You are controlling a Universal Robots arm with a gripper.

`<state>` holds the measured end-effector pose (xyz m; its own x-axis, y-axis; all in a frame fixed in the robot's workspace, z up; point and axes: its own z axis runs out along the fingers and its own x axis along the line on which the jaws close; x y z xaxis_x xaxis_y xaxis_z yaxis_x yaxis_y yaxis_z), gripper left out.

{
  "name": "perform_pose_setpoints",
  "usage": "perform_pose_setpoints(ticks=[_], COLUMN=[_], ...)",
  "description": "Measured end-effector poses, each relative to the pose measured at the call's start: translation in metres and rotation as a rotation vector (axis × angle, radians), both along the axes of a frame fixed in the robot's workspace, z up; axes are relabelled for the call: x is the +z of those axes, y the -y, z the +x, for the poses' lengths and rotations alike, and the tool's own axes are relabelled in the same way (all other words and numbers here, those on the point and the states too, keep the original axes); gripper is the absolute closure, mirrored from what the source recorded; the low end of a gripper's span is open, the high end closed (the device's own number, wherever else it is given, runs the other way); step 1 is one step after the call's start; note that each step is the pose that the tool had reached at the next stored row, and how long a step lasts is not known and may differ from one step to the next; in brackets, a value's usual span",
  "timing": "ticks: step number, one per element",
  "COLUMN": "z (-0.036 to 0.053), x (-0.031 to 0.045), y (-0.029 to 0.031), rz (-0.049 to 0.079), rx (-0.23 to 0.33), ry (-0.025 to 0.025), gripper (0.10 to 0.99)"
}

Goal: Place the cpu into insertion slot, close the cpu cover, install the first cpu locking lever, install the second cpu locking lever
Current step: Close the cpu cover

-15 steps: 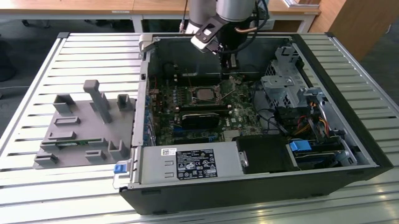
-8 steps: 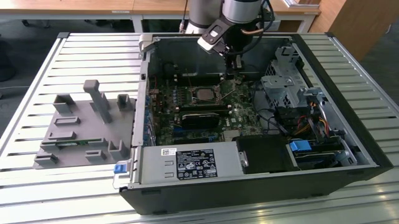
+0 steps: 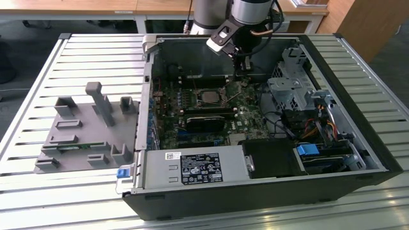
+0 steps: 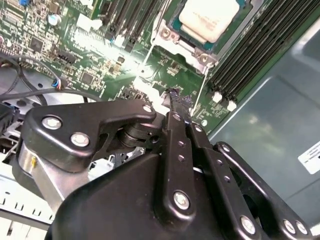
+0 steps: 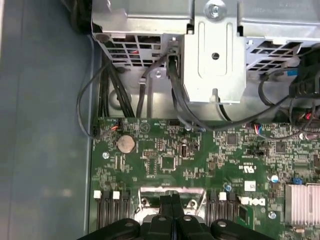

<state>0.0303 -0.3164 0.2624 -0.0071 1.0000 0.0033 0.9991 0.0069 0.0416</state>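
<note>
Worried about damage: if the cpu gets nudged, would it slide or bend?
The cpu looks flat and rigid, so bending seems unlikely. Framed by the socket, it probably won't slide. Its smooth top may be slippery.

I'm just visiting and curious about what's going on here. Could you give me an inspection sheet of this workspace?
Surface: slatted metal table carrying an open computer case.
Job's things: cpu seated on the green board; cpu cover lying flat around it.
Clutter: grey moulded tray beside the case.
Grippers: gripper, jaws shut, low over the board beside the cpu.
Cables: black cables by the drive cage.
Surroundings: wooden desks behind.
</note>
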Motion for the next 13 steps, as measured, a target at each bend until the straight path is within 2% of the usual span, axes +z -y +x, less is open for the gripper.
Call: perform_pose_setpoints(ticks=[13], z=[0.0173], x=[-0.0035], y=[-0.0020], rz=[-0.001], rx=[0.000], ry=[-0.0001], gripper=[0.980])
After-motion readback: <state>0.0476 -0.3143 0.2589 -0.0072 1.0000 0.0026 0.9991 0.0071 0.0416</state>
